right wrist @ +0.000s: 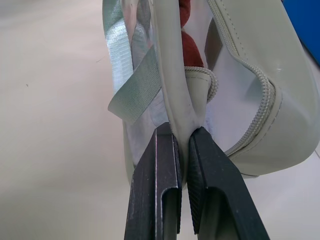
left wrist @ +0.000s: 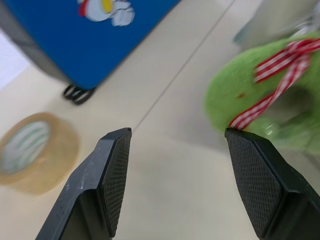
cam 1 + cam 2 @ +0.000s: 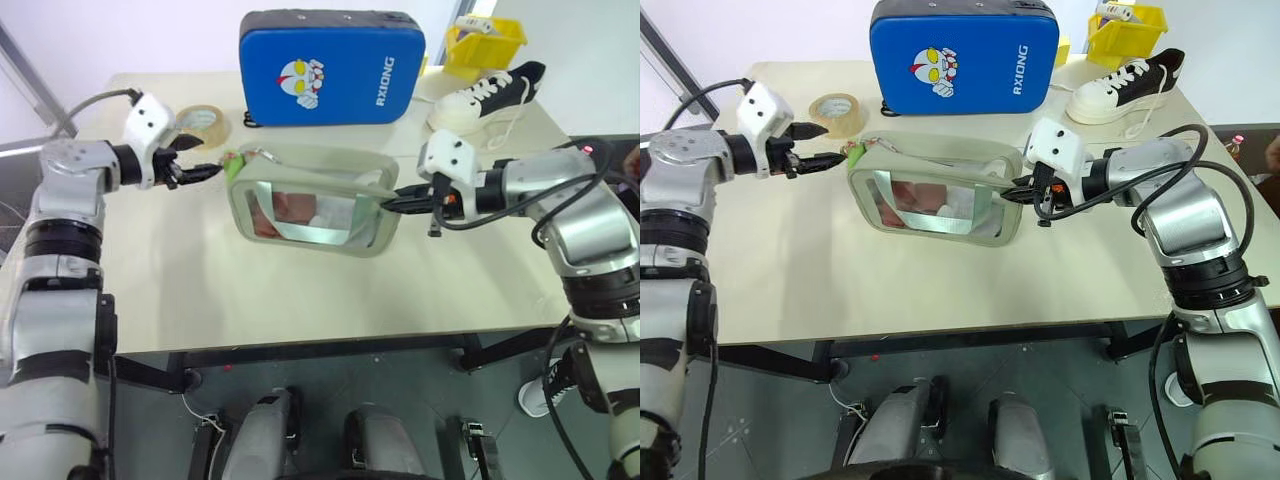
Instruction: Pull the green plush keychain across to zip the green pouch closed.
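On the worktop (image 3: 300, 290), the right pincer (image 3: 392, 203) is clenched on the green pouch (image 3: 310, 200), pinning its soft, floppy edge. At the far corner, the left pincer (image 3: 200, 160) gapes beside the light, squashy green plush keychain (image 3: 232, 163); best pinched mid-body

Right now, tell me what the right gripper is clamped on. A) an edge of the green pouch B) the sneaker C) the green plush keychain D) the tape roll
A: in the right wrist view the right gripper has its two fingers pressed together on an edge of the green pouch, while the green plush keychain sits at the pouch's opposite end.
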### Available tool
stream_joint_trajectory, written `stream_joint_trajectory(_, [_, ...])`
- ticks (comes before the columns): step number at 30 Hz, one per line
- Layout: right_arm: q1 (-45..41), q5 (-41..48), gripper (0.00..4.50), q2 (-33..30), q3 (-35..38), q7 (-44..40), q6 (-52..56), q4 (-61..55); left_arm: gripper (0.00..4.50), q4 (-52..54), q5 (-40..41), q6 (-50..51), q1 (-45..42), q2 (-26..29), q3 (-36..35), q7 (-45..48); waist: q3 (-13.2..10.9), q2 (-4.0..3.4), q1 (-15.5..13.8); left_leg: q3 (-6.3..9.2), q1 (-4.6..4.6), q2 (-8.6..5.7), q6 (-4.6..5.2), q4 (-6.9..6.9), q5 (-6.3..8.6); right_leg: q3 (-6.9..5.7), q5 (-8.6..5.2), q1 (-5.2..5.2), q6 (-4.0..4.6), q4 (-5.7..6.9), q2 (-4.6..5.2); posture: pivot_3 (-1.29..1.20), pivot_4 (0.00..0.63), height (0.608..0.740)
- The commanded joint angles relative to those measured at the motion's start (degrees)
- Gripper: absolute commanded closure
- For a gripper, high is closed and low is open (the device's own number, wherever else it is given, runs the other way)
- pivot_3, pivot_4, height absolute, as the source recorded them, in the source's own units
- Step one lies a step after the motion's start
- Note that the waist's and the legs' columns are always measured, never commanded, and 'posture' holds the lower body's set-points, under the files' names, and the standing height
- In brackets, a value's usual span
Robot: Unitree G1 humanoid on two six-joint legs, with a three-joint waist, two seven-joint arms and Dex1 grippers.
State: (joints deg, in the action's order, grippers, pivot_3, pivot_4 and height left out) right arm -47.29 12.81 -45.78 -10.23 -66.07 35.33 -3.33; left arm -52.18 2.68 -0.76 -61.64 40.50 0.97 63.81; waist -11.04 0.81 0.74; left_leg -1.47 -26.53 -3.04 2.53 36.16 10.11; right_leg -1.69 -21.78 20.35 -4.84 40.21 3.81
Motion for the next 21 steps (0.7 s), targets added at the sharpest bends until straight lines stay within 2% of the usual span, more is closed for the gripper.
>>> stream_joint_trajectory(1, [0.1,1.0,4.50,-0.7,1.7,0.1,0.4,-2.4,1.33,1.0,1.6,0.4,-2.6,0.0,-1.3,1.4,0.0,0.00,0.0,0.00,-0.01,0.00,0.00,-0.01,0.00,0.00,0.00,0.00,0.00,0.00,0.00,0.00,0.150,0.740])
stream_joint_trajectory(11, [0.7,1.4,4.50,-0.6,1.4,0.7,0.8,-3.3,1.33,1.7,4.1,4.9,-5.0,-0.2,-3.1,4.9,0.0,0.00,0.0,0.00,-0.11,0.00,0.01,0.01,-0.02,0.00,0.00,-0.05,0.00,0.00,0.00,0.00,0.150,0.740])
stream_joint_trajectory(19, [0.4,1.7,4.50,-0.3,1.2,1.0,0.7,-3.2,1.33,2.8,2.7,4.1,-2.7,-1.2,-1.3,6.8,0.0,0.00,0.0,0.00,-0.10,0.00,0.01,-0.01,-0.03,0.00,0.00,-0.07,0.00,0.00,-0.01,0.00,0.150,0.740])
stream_joint_trajectory(21, [0.3,1.6,4.50,-0.2,1.2,1.1,0.7,-3.2,1.83,2.8,2.3,3.4,-2.6,-1.2,-1.1,6.3,0.0,0.00,0.0,0.00,-0.10,0.00,0.01,-0.01,-0.03,0.00,0.00,-0.08,-0.01,0.00,0.00,0.00,0.150,0.740])
